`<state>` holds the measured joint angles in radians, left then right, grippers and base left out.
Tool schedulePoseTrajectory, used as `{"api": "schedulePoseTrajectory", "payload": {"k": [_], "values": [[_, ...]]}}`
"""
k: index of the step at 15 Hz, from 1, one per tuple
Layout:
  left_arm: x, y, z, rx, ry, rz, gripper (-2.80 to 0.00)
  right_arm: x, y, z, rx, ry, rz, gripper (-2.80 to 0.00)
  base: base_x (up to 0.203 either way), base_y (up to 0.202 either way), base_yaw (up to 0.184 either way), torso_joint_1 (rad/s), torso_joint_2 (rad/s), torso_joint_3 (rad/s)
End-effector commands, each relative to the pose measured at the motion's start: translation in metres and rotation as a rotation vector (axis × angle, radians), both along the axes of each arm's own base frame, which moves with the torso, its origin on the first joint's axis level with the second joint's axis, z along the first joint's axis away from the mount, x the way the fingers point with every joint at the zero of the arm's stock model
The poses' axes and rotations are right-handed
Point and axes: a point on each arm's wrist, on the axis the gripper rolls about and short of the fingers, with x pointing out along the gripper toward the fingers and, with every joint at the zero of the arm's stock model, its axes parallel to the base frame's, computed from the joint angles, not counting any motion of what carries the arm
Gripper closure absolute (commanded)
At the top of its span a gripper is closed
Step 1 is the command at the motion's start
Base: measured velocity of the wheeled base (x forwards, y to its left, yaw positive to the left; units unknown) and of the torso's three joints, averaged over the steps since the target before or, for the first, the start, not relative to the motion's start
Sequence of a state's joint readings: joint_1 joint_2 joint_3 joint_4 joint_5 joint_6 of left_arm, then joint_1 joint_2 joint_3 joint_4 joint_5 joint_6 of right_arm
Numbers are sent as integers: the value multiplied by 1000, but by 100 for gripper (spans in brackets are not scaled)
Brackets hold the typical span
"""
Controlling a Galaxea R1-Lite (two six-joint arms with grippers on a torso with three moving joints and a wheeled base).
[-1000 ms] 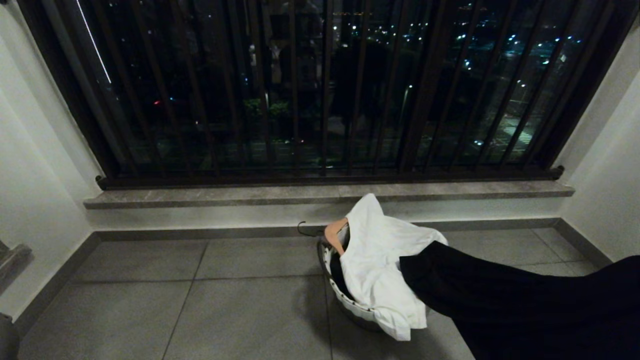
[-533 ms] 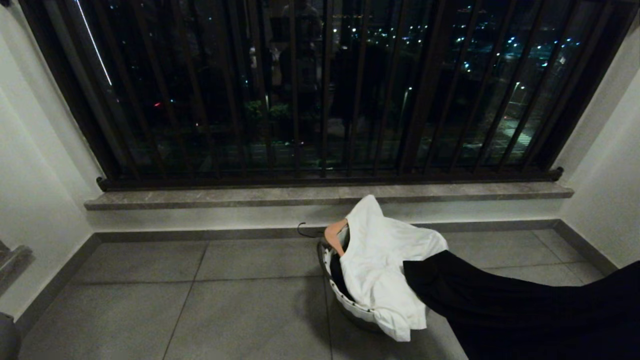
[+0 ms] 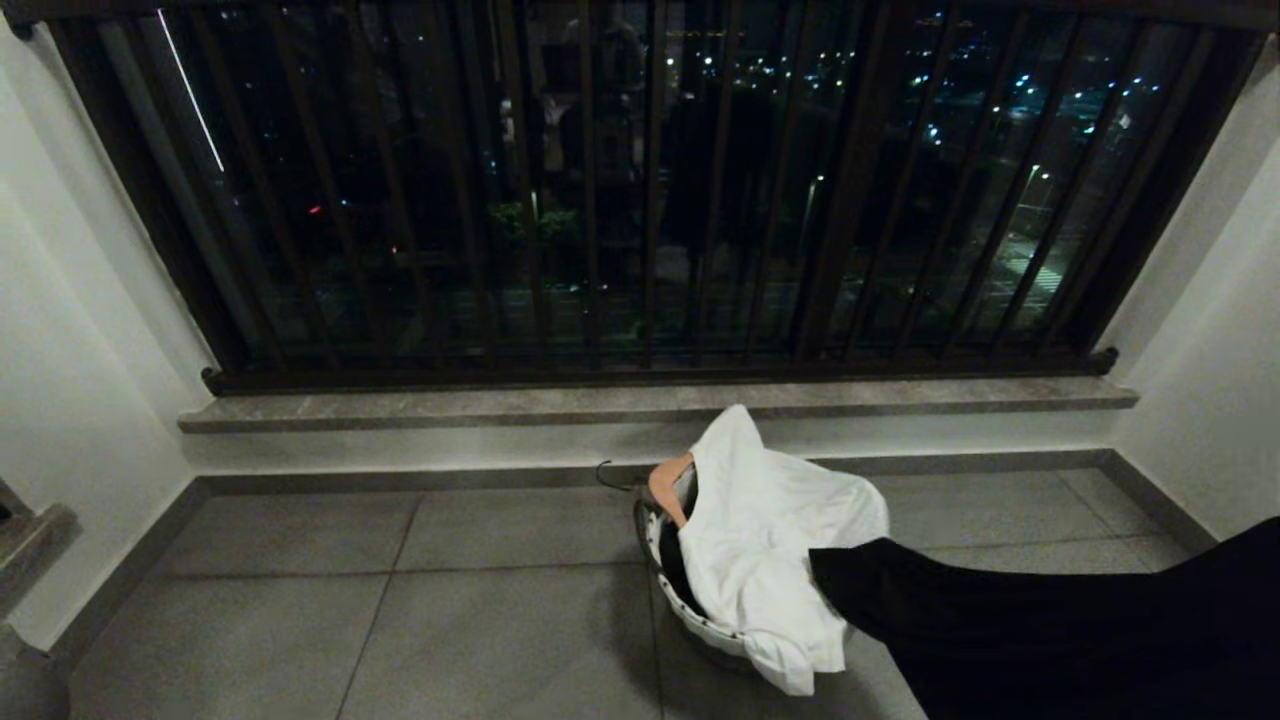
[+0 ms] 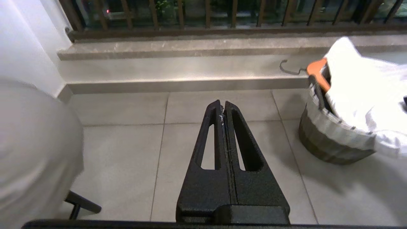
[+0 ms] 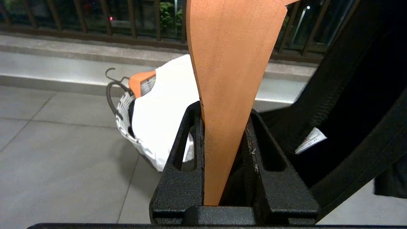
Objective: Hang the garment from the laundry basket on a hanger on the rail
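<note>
The laundry basket (image 3: 690, 608) stands on the tiled floor below the window sill, with a white garment (image 3: 770, 540) draped over it and an orange wooden hanger (image 3: 668, 487) poking out at its back. My right gripper (image 5: 225, 109) is shut on the end of another wooden hanger (image 5: 229, 79) that carries a black garment (image 5: 349, 95). That black garment (image 3: 1000, 620) stretches in from the lower right to the basket's edge. My left gripper (image 4: 224, 103) is shut and empty, parked above the floor to the left of the basket (image 4: 330, 136). The rail is out of view.
A dark brown guard of vertical bars (image 3: 640, 200) fills the window above a grey stone sill (image 3: 450, 408). White walls close in on both sides. A low ledge (image 3: 30, 540) juts from the left wall. A pale rounded piece of furniture sits beside the left gripper.
The whole head picture has slid downward a little, so the camera has moved. The black garment lies lower in the picture. Basket and white garment have not moved on the floor.
</note>
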<state>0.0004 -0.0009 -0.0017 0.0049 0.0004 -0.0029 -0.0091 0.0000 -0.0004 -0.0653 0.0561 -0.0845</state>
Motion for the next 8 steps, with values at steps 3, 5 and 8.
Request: {"api": "schedulePoseTrajectory", "payload": {"k": [3, 5, 8], "values": [[0, 0, 0, 0, -1, 2, 0, 0, 0, 0, -3, 0, 0, 0, 0, 0, 0, 71, -436, -365], [0, 0, 0, 1, 1, 1, 0, 0, 0, 1, -15, -2, 1, 0, 0, 0, 0, 107, -456, -361], [0, 0, 0, 1, 0, 1, 0, 0, 0, 0, -17, -3, 1, 0, 0, 0, 0, 125, -464, -344]]}}
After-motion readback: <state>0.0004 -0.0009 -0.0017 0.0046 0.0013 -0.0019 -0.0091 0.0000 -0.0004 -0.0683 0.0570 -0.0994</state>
